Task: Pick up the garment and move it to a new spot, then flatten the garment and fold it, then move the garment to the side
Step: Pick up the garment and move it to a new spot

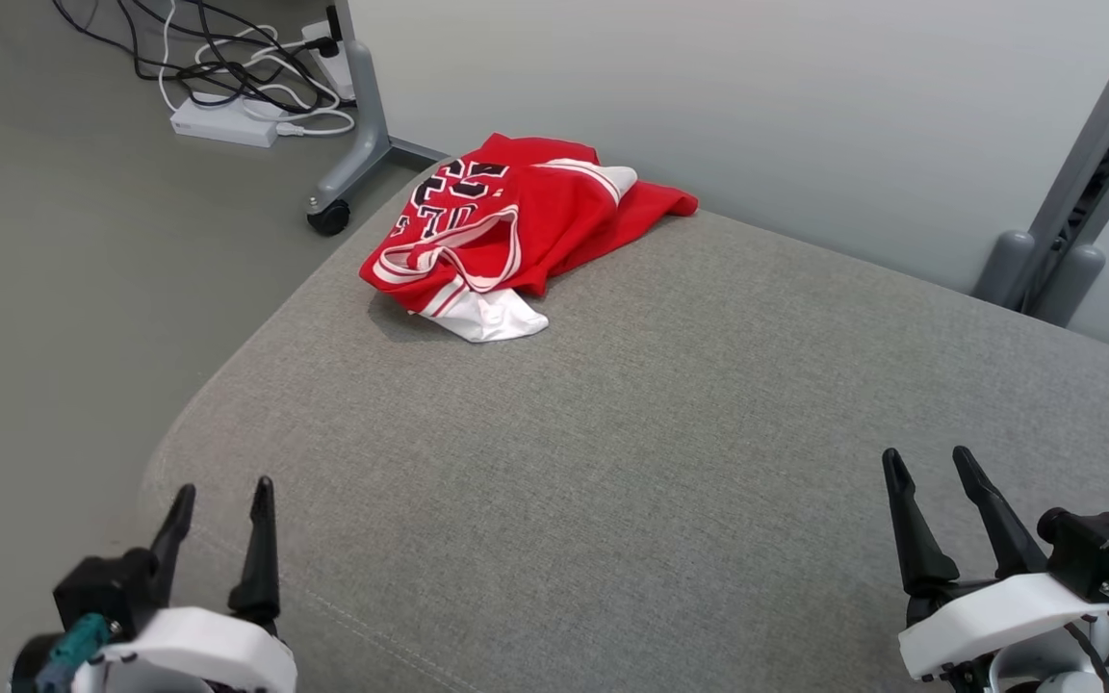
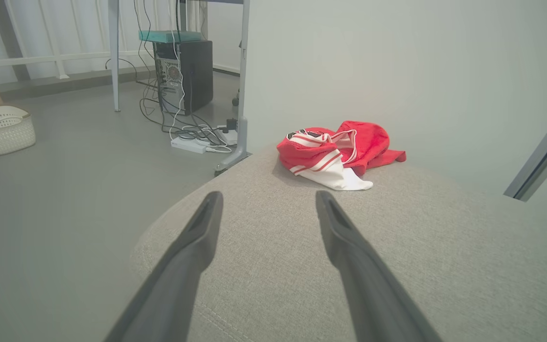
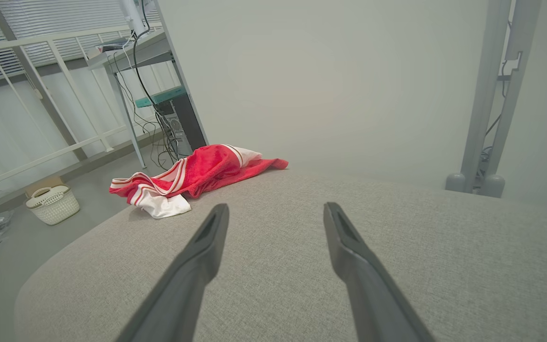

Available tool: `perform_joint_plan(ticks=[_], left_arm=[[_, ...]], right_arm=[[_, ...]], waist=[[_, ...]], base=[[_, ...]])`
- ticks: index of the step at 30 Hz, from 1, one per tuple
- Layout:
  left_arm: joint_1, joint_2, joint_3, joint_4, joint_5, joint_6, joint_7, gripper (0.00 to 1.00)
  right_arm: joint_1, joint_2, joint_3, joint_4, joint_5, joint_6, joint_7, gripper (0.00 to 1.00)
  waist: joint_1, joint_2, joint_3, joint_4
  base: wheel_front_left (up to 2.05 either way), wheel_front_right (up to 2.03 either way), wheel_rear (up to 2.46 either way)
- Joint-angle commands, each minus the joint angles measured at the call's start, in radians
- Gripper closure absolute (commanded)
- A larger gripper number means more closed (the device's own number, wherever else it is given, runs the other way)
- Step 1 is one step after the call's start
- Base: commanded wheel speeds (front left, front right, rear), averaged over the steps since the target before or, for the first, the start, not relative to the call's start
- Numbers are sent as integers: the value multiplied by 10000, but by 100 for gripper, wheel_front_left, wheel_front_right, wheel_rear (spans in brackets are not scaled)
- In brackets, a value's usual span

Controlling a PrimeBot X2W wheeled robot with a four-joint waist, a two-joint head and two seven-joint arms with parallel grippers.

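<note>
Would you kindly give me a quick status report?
Left claw and right claw open, empty. Red jersey crumpled at far edge of cushion. Nothing in the way.

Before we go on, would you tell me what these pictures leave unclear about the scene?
- Head view: the black print on the red garment is broken up by folds and cannot be read.
- Left wrist view: the heap hides which part is front, back or sleeve.
- Right wrist view: the white basket is too small to show its contents.

A grey fabric cushion [image 1: 670, 462] carries a crumpled red-and-white garment [image 1: 506, 236] near its far edge.
</note>
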Motion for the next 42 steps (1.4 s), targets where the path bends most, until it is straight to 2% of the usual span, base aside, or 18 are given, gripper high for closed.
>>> perform_joint_plan(ticks=[1, 6, 11, 15, 21, 25, 32, 39, 42], left_arm=[[-424, 277, 97, -83, 97, -77, 146, 0], [-1173, 819, 193, -168, 180, -272, 658, 0], [-2633, 1541, 335, -324, 131, -583, 1750, 0], [-4030, 2126, 296, 36, -59, -1112, 2969, 0], [-5918, 2609, 147, 1170, -293, -1935, 4273, 0], [-6977, 2608, 31, 2133, -383, -2422, 4685, 0], [-8248, 2299, 34, 3793, -623, -2831, 4774, 0], [-8827, 2109, 84, 5279, -687, -3030, 4267, 0], [-9096, 2146, 154, 5839, -567, -2861, 3917, 0]], right_arm=[[-75, -54, -71, -58, -90, 1, -3, 0], [-240, -54, -125, -281, -236, 1, 119, 0], [-509, -53, -195, -592, -442, 1, 292, 0], [-799, -53, -197, -838, -615, 1, 443, 0], [-1283, -53, -110, -1233, -881, 1, 653, 0], [-1617, -56, -69, -1513, -1055, 1, 804, 0], [-2028, -50, -18, -1956, -1214, 1, 912, 0], [-2079, -47, -173, -2297, -1358, 1, 969, 0], [-2112, -48, -227, -2425, -1443, 1, 962, 0]], waist=[[0, 0, 66, -156], [0, 0, 333, -535], [0, 0, 824, -1157], [0, 0, 1291, -1724], [0, 0, 2220, -2677], [0, 0, 2978, -3309], [0, 0, 4135, -4338], [0, 0, 4939, -4845], [0, 0, 5175, -4933]], base=[[0, 0, 0], [0, 0, 0], [0, 0, 0], [0, 0, 0], [0, 0, 0], [0, 0, 0], [0, 0, 0], [0, 0, 0], [0, 0, 0]])
